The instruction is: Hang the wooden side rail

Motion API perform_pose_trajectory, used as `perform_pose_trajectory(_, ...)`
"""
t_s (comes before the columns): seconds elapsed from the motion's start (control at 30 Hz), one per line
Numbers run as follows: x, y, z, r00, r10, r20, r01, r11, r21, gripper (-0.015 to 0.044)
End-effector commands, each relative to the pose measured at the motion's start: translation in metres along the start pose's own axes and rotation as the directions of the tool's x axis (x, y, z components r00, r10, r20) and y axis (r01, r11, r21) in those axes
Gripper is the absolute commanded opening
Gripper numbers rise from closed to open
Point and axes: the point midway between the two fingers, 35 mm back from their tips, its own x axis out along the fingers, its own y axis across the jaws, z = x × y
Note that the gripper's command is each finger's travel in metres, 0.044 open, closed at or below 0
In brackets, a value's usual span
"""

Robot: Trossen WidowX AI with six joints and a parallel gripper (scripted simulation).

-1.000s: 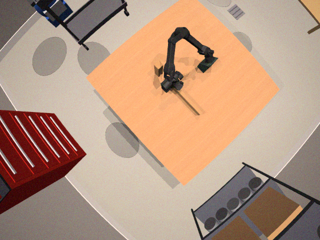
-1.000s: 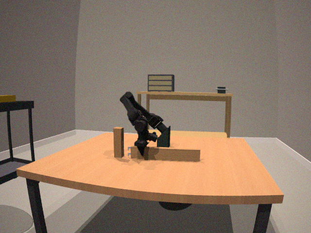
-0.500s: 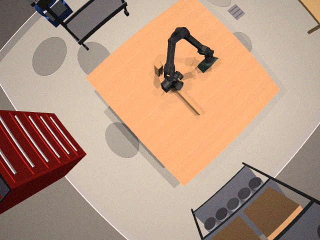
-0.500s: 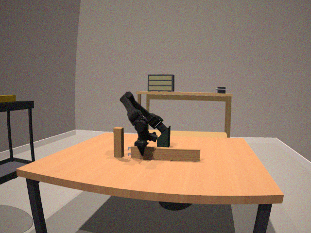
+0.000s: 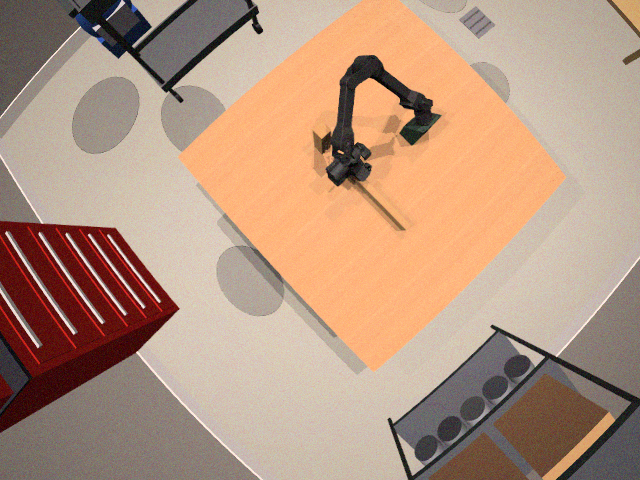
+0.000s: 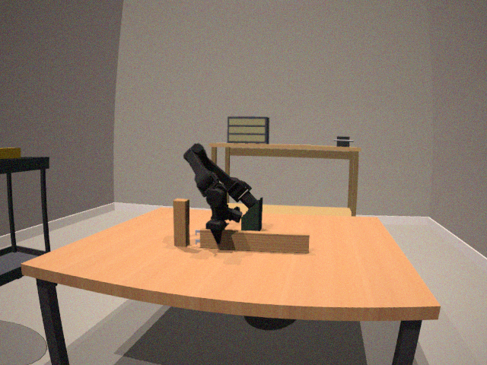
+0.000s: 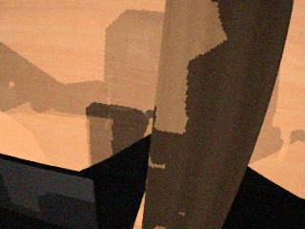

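The wooden side rail [image 5: 382, 206] [image 6: 271, 241] [image 7: 214, 100] stands on its long narrow edge and seems to rest on the table along its length. Its two steel hooks [image 6: 197, 232] stick out of the end facing the post, one above the other, short of the post with a small gap. The headboard post [image 5: 321, 140] [image 6: 181, 223] stands upright beyond that end; its slot and pins cannot be made out. My gripper [image 6: 218, 240] [image 7: 179, 145] points down and is shut on the rail near its hooked end, one finger on each side face.
The arm's dark green base mount [image 5: 413, 132] [image 6: 250, 220] stands on the table [image 5: 361, 289] [image 6: 157, 274] behind the rail. A red drawer cabinet [image 5: 77, 289], a wheeled cart [image 5: 193, 41] and a shelf rack [image 5: 496, 382] stand off the table.
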Motion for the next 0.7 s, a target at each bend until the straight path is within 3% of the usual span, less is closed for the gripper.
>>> perform_pose_trajectory(0.0,-0.0001,-0.0044,-0.0010,1.000,-0.006,-0.003,0.006,1.000,0.004,0.0000)
perform_pose_trajectory(0.67,-0.0016,-0.0003,0.0000,1.000,-0.006,-0.003,0.006,1.000,0.004,0.0000)
